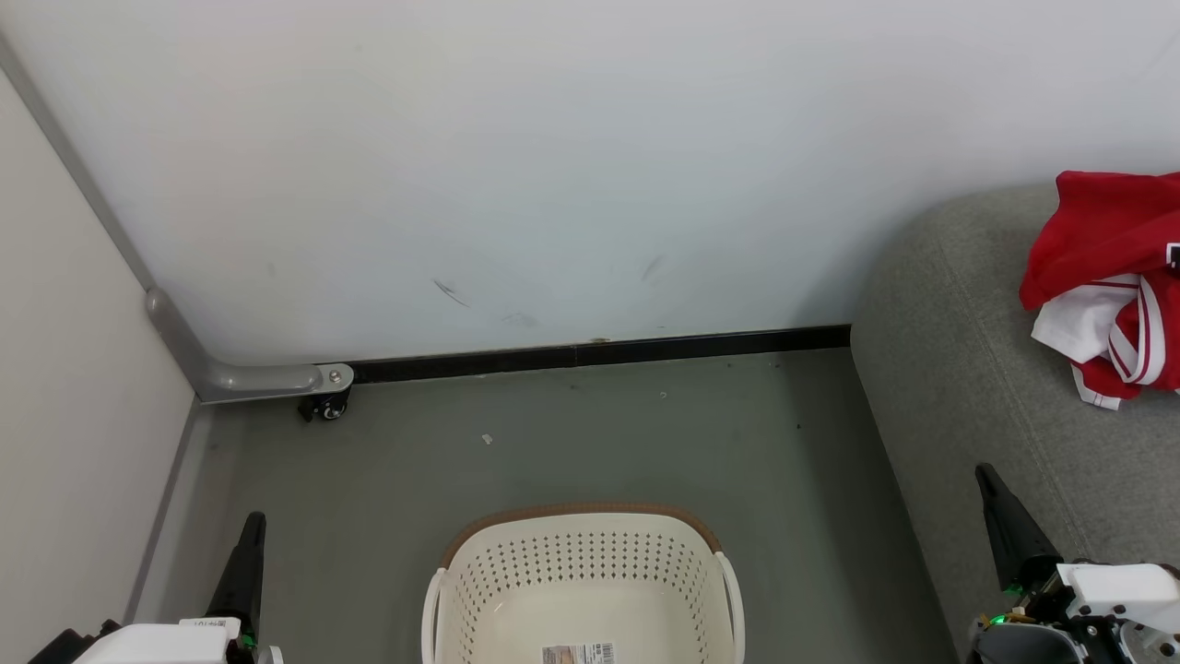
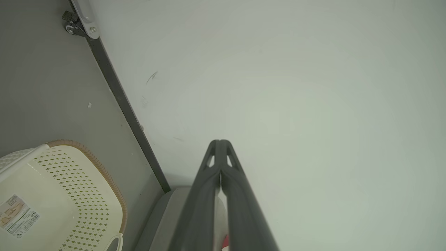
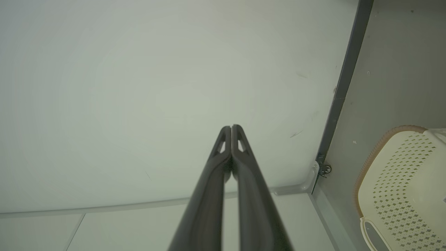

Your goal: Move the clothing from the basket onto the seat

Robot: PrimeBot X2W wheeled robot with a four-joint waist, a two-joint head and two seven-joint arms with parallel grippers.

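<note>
Perforated plastic basket (image 1: 583, 572); woven-cloth seat (image 1: 959, 387); soft fabric clothing (image 1: 1111, 277).

The basket (image 1: 581, 563) stands on the floor (image 1: 599, 433) at the near middle, with a label (image 1: 578, 653) lying on its bottom. The seat (image 1: 959, 397) is to its right, apart from it, and reaches back to the far wall (image 1: 553, 166). The clothing (image 1: 1106, 267) lies heaped on the seat, toward its far right. A caster (image 1: 327, 406) sits at the far left, where the wall meets a side panel (image 1: 64, 369). The left tool (image 1: 255, 521) is near left of the basket; the right tool (image 1: 985, 475) is over the seat's near part.
</note>
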